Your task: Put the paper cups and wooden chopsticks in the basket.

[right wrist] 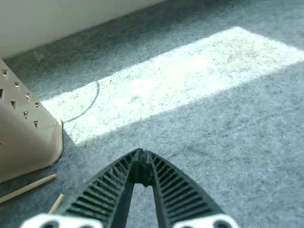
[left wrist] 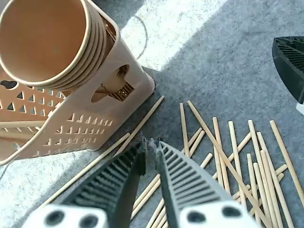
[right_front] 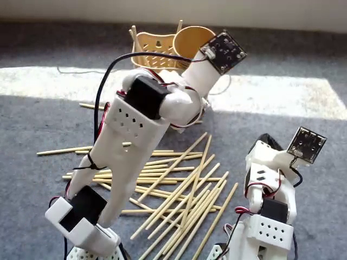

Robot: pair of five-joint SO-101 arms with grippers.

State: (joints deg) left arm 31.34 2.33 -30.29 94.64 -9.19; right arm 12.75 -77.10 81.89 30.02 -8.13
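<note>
Grey carpet [right_front: 32,124] has chopsticks [left wrist: 223,156] loose mid-carpet and cups [left wrist: 42,38] in the far-edge basket [left wrist: 71,128]; left gripper [left wrist: 151,147], nearly closed and empty like the right gripper [right wrist: 141,166], should probably open and pinch one stick mid-length.

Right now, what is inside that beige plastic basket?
A nested stack of tan paper cups leans in the beige plastic basket, with a few wooden chopsticks poking up. Its floor is hidden beneath them.
</note>
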